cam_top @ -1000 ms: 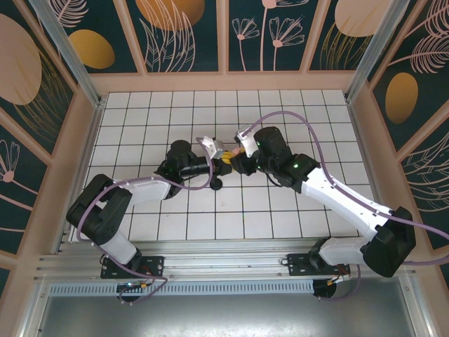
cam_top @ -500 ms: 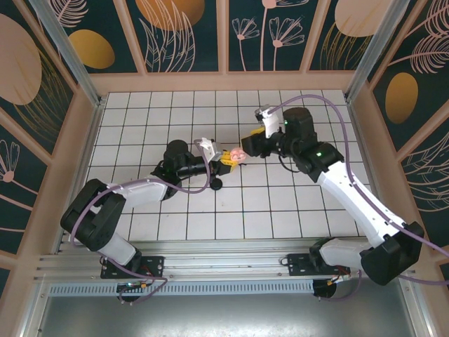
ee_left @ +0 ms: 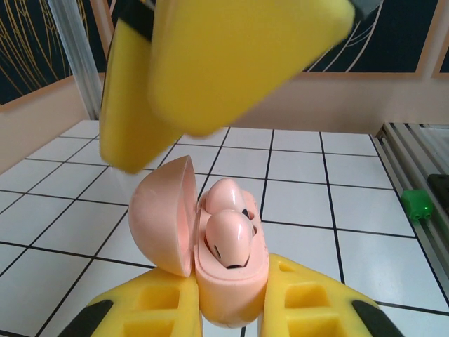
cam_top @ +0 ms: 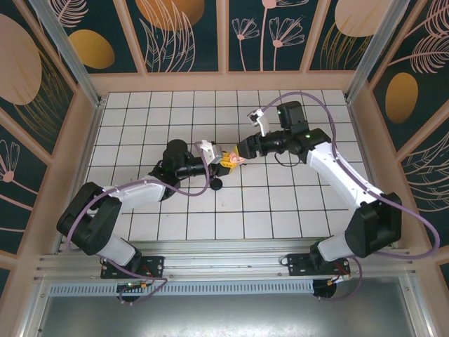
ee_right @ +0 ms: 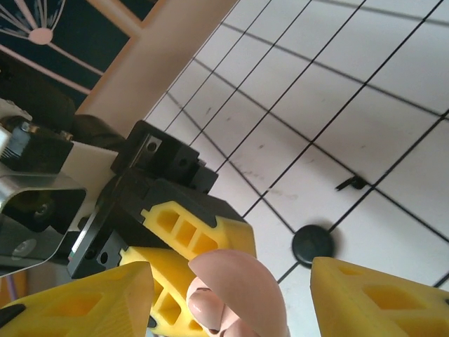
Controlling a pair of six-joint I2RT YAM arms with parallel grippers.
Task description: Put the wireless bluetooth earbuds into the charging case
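On the white gridded worktop (cam_top: 280,203) a black round disc (ee_right: 313,243) lies just to the near side of the two end effectors. Beside it there is a small black piece (ee_right: 351,184) on a grid line, too small to tell what it is. In the left wrist view the blurred yellow fingers (ee_left: 210,63) of the right arm hang in front of the upper part and hide the far wall behind them.

The charging case (ee_left: 228,281) is pale pink and smooth, and it is open. Its rounded lid (ee_left: 163,214) is swung out to the left. Two pale pink earbuds (ee_left: 226,235) sit in the base, one behind the other, with only their rounded heads showing.

The case is held above the middle of the worktop. The left end effector (cam_top: 226,160) is closed on the base and grips it from both sides. The right end effector (ee_right: 230,270) is spread wide, both fingers above the case, and it holds nothing. In the left wrist view the long axis of the base runs from bottom to top, and the opening faces that camera.
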